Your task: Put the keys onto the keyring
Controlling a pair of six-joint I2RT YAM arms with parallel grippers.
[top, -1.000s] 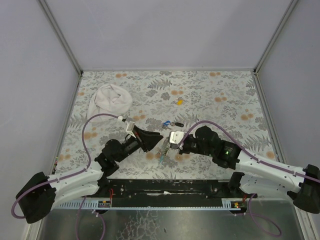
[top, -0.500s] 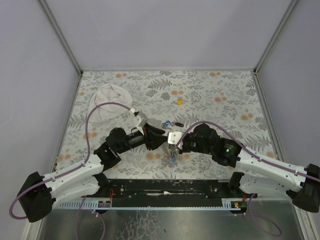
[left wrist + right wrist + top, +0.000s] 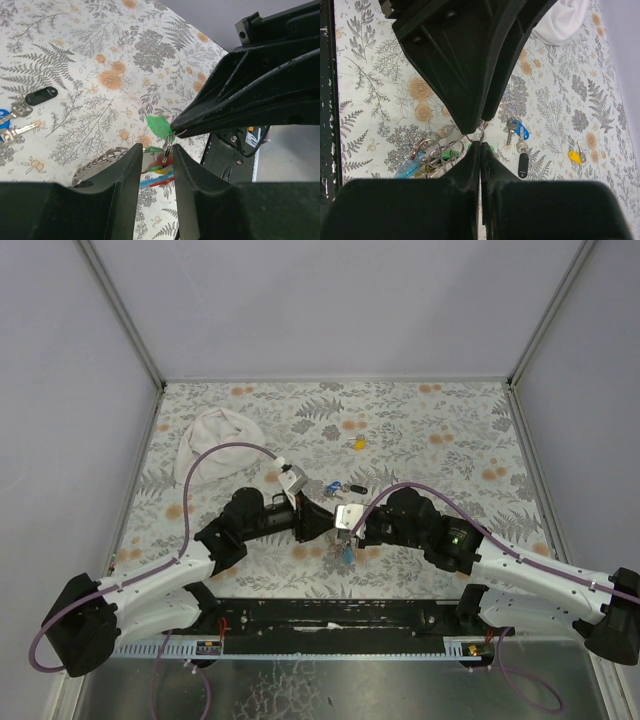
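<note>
Left wrist view shows the left fingers [image 3: 125, 175] parted by a narrow gap and gripping nothing that can be made out. A small metal ring [image 3: 167, 148] of the grey-silver spiral-cord keyring [image 3: 100, 162] hangs just at that gap. The right fingers [image 3: 467, 170] are pressed together and pinch that ring at its top. The rest of the keyring hangs below, between the two arms, over the near middle of the floral-patterned surface [image 3: 450, 470].

The green-headed metal key [image 3: 159, 126] sits against the right fingertips beside the ring; whether it is threaded cannot be told. The blue-headed key [image 3: 522, 132] and black-headed key [image 3: 522, 165] lie together on the surface beyond, and the yellow-headed key [image 3: 575, 156] lies further off.

Assessment: the step in hand appears to be working the green key onto the ring. The right pinch should hold the ring steady. The left fingers should close on the green head only, clear of the ring wire, and feed it round slowly. A sideways pull risks dragging the ring out of the pinch.
</note>
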